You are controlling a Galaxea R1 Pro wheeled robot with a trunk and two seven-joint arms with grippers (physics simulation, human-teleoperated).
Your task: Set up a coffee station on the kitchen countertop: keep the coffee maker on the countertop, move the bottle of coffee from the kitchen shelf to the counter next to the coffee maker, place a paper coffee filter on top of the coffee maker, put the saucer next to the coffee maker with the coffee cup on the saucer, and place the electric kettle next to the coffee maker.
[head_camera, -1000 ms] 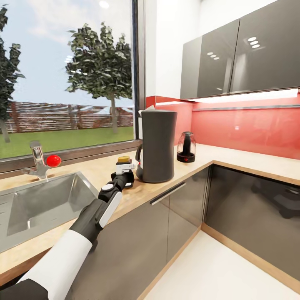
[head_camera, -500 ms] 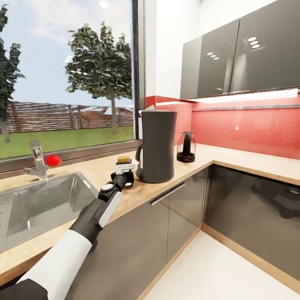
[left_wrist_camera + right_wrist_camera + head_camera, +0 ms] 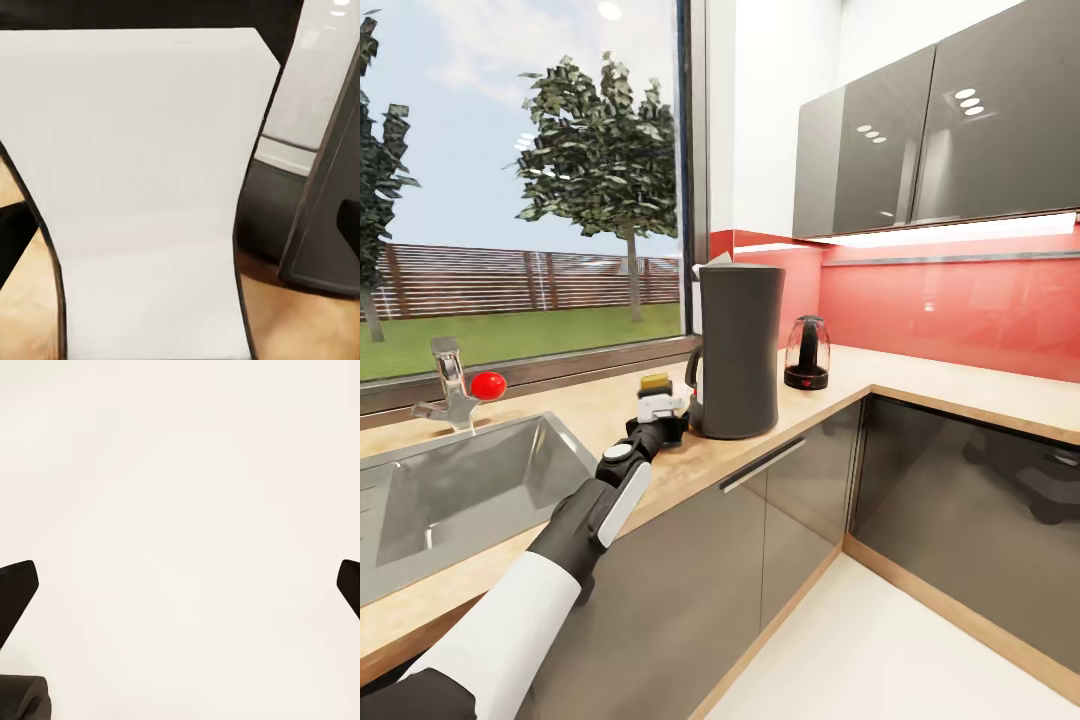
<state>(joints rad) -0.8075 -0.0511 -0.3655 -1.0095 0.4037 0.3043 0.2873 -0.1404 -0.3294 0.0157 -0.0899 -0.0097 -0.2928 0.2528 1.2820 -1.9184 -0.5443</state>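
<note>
Just beside the coffee maker (image 3: 737,350) on the countertop (image 3: 690,465), the left gripper (image 3: 660,408) is open around the white, yellow-capped bottle of coffee (image 3: 657,392); electric kettle (image 3: 807,353) stands behind; right gripper's (image 3: 180,585) fingertips spread wide

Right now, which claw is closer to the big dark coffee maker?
Left. The left claw sits right beside the coffee maker on the countertop. The right claw faces a plain pale surface, open.
</note>
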